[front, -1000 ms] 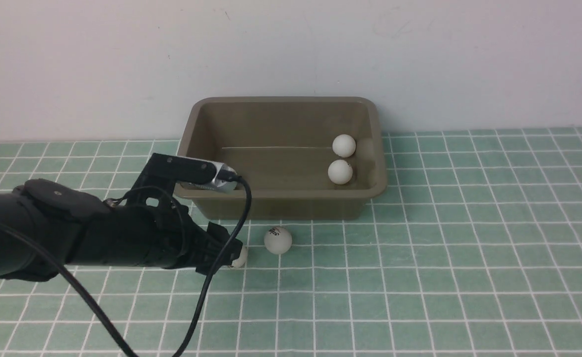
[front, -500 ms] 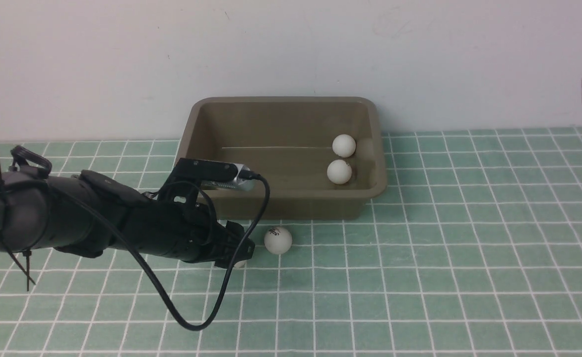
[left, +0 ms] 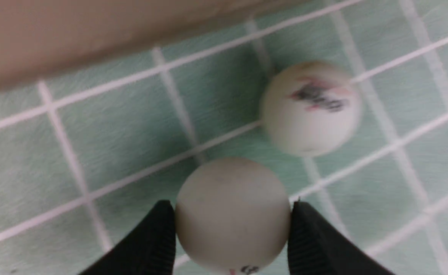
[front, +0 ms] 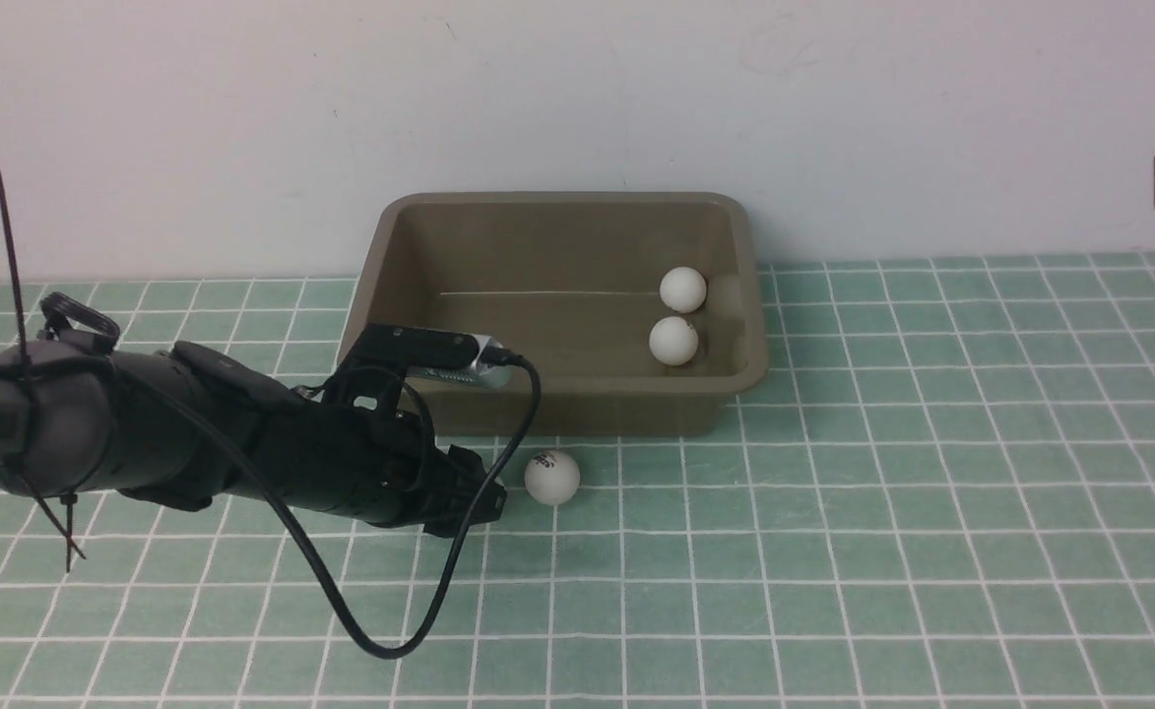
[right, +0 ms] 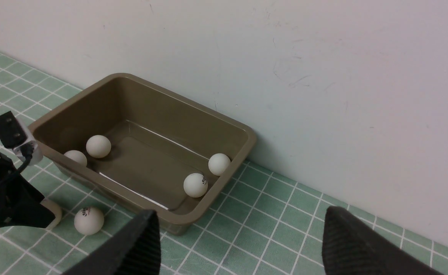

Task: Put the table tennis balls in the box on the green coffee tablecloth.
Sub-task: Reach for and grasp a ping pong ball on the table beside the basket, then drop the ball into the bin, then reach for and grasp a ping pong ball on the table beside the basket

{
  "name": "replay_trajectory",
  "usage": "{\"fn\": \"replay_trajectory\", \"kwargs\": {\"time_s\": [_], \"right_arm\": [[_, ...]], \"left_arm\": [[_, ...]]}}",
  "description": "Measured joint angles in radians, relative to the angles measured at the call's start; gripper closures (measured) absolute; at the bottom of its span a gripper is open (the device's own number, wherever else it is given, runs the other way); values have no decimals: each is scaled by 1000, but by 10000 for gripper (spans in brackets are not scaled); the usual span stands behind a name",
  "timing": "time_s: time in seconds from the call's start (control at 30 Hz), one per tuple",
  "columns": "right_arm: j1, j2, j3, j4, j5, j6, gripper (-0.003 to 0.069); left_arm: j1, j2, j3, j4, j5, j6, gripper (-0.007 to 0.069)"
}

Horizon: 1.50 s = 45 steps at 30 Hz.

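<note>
One loose ball (front: 551, 477) sits near the gripped ball (left: 232, 214), before the box (front: 616, 409).

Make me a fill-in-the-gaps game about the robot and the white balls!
The box holds ___ balls.
The left gripper pinches one ___.
The cloth under the loose ball is coloured ___.
The right gripper holds ___.
Missing words: four, ball, green, nothing.
</note>
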Motion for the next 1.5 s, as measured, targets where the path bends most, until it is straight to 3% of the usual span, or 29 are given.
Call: {"fn": "replay_trajectory", "kwargs": {"time_s": [0.33, 0.53, 0.7, 0.83, 1.0, 1.2, 1.5], "right_arm": [[0, 0, 0, 0, 0, 0, 144], [0, 0, 0, 0, 3, 0, 144], [0, 0, 0, 0, 12, 0, 144], [0, 0, 0, 0, 15, 0, 144], [0, 0, 0, 0, 17, 0, 144], [0, 0, 0, -10, 22, 0, 144], [0, 0, 0, -21, 23, 0, 144]], "left_arm": [[0, -187, -10, -9, 275, 71, 286], [0, -187, -97, -220, 158, 348, 286], [0, -53, -212, -392, 42, 646, 286], [0, 44, -278, -411, 39, 716, 279], [0, 78, -305, -412, -29, 609, 142], [0, -65, -306, -204, -4, 380, 127], [-1, -321, -307, 520, 410, -447, 249]]}}
